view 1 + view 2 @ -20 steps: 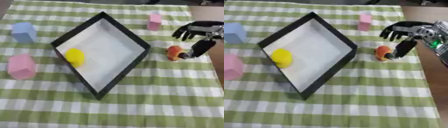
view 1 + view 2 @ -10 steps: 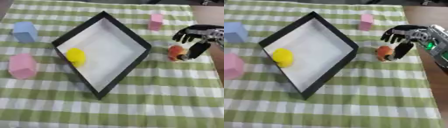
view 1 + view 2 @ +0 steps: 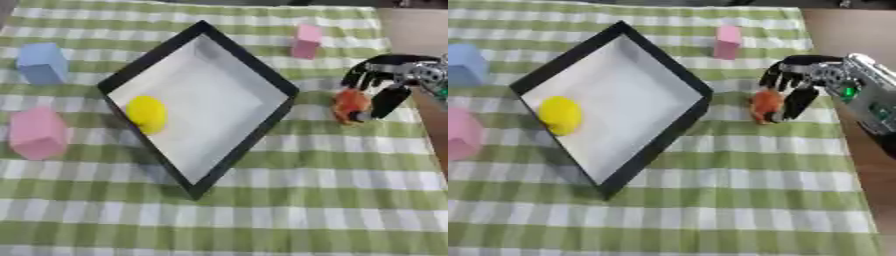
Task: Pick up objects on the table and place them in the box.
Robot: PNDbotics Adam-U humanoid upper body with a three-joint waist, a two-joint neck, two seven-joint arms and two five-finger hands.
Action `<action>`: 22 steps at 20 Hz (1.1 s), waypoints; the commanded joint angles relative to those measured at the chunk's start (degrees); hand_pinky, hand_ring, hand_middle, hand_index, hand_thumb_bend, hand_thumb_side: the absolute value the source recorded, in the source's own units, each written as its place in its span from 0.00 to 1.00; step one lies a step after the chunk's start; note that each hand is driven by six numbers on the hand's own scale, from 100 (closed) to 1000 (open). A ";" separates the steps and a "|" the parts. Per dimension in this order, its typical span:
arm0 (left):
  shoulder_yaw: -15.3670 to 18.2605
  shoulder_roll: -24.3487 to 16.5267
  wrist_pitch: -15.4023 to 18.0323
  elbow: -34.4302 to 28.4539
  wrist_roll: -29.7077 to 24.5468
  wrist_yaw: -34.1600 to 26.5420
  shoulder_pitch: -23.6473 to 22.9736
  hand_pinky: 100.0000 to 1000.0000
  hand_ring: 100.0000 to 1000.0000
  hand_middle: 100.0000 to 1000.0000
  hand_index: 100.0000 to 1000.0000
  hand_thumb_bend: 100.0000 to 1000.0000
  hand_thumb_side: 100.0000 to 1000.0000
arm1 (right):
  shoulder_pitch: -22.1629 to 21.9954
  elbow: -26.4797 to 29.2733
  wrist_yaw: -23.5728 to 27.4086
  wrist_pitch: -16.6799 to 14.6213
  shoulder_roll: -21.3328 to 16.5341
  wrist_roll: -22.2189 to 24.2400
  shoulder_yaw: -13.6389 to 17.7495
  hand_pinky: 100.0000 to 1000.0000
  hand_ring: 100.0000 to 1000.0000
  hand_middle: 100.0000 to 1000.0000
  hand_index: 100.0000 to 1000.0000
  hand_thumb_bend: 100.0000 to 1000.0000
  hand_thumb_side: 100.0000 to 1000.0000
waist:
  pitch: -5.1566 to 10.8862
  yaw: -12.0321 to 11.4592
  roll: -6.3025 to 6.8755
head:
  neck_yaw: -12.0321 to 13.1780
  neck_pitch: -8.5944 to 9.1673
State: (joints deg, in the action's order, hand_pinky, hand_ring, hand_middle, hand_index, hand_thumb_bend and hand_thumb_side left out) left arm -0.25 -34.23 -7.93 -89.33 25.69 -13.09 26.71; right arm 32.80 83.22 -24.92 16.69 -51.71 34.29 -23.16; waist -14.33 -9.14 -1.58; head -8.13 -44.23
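In the left eye view, our right robot hand [image 3: 395, 80] is arching over an orange thing [image 3: 351, 105] on the desk [image 3: 332, 200], fingers curled, thumb touching it. In the right eye view, the box [image 3: 667, 75] is lying to its left, holding a yellow ball [image 3: 560, 115].

R hand [image 3: 798, 82] blurred — grip on orange obj [image 3: 765, 104] unclear; pink block [image 3: 458, 134] cut off.

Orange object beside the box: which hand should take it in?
Right. The right hand is already at the orange object, fingers curled over it on the cloth just right of the box. The left hand shows in neither view.
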 commanded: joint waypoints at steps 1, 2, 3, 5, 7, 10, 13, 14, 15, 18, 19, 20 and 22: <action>0.31 -1.17 0.16 -1.04 -0.13 -0.10 0.35 0.77 0.71 0.66 0.76 1.00 0.49 | 0.40 -1.03 -0.02 -0.24 -0.33 -0.74 -0.06 0.79 0.73 0.64 0.74 0.32 0.00 | -0.53 -0.16 -0.07 | -0.29 0.12; 0.36 -1.18 0.18 -1.06 -0.11 -0.12 0.29 0.77 0.71 0.66 0.76 1.00 0.49 | 0.30 -1.23 0.44 -0.47 -0.26 -1.28 0.34 0.78 0.72 0.59 0.69 0.31 0.00 | -0.55 -0.15 -0.09 | -0.27 0.12; 0.39 -1.19 0.20 -1.07 -0.10 -0.14 0.24 0.77 0.71 0.66 0.76 1.00 0.49 | 0.17 -1.48 0.95 -0.84 -0.24 -1.88 0.73 0.78 0.72 0.59 0.69 0.31 0.00 | -0.56 -0.14 -0.11 | -0.26 0.12; 0.43 -1.21 0.23 -1.08 -0.08 -0.18 0.19 0.77 0.70 0.66 0.75 1.00 0.49 | -0.15 -1.52 2.27 -1.67 -0.35 -3.43 1.52 0.76 0.67 0.49 0.59 0.27 0.00 | -0.54 -0.07 -0.20 | -0.17 0.12; 0.43 -1.22 0.25 -1.10 -0.10 -0.18 0.18 0.77 0.70 0.66 0.75 1.00 0.49 | -0.65 -0.92 3.98 -2.19 -0.68 -5.16 2.07 0.76 0.65 0.46 0.55 0.24 0.00 | -0.49 0.00 -0.30 | -0.06 0.12; 0.44 -1.24 0.26 -1.07 -0.11 -0.15 0.11 0.77 0.70 0.66 0.75 1.00 0.49 | -1.51 1.05 6.26 -1.87 -1.42 -7.59 2.65 0.75 0.61 0.41 0.49 0.18 0.00 | -0.33 0.11 -0.45 | 0.05 0.12; 0.51 -1.33 0.30 -1.06 -0.06 -0.14 0.01 0.77 0.70 0.66 0.75 1.00 0.49 | -2.43 3.47 8.06 -0.84 -2.45 -8.56 3.27 0.74 0.60 0.41 0.48 0.16 0.00 | -0.12 0.23 -0.59 | 0.14 0.12; 0.53 -1.36 0.32 -1.06 -0.04 -0.14 -0.01 0.77 0.70 0.66 0.75 1.00 0.50 | -2.67 4.22 8.50 -0.45 -2.81 -8.59 3.50 0.73 0.60 0.41 0.48 0.10 0.00 | -0.05 0.27 -0.64 | 0.16 0.12; 0.55 -1.40 0.35 -1.08 -0.02 -0.14 -0.05 0.77 0.70 0.66 0.75 1.00 0.49 | -2.89 4.97 8.88 -0.12 -3.17 -8.54 3.76 0.73 0.60 0.41 0.48 0.15 0.00 | 0.02 0.32 -0.68 | 0.20 0.12; 0.61 -1.59 0.40 -1.18 0.03 -0.09 -0.23 0.77 0.70 0.66 0.75 1.00 0.49 | -3.48 7.99 9.46 0.43 -4.32 -8.03 4.95 0.73 0.60 0.43 0.50 0.13 0.00 | 0.25 0.44 -0.82 | 0.42 0.12; 0.66 -1.66 0.40 -1.22 0.07 -0.08 -0.29 0.77 0.70 0.66 0.75 1.00 0.49 | -3.65 9.26 9.81 0.60 -4.78 -7.82 5.44 0.73 0.60 0.43 0.51 0.13 0.00 | 0.31 0.47 -0.85 | 0.49 0.12; 0.69 -1.73 0.41 -1.26 0.10 -0.07 -0.36 0.77 0.70 0.66 0.75 1.00 0.49 | -3.70 10.58 10.04 0.74 -5.24 -7.62 5.93 0.74 0.60 0.44 0.53 0.13 0.00 | 0.39 0.51 -0.89 | 0.57 0.12; 0.75 -1.91 0.42 -1.36 0.16 -0.04 -0.53 0.77 0.70 0.66 0.75 1.00 0.49 | -3.56 13.56 10.25 1.04 -6.24 -7.10 7.03 0.74 0.61 0.45 0.54 0.14 0.00 | 0.56 0.59 -0.95 | 0.70 0.12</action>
State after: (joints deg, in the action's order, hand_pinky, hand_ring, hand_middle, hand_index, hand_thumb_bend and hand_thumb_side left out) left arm -0.20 -34.27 -7.66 -89.42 25.75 -13.12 25.70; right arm 28.57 94.28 -15.15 17.46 -54.94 27.04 -17.80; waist -14.51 -8.59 -1.83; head -7.65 -44.23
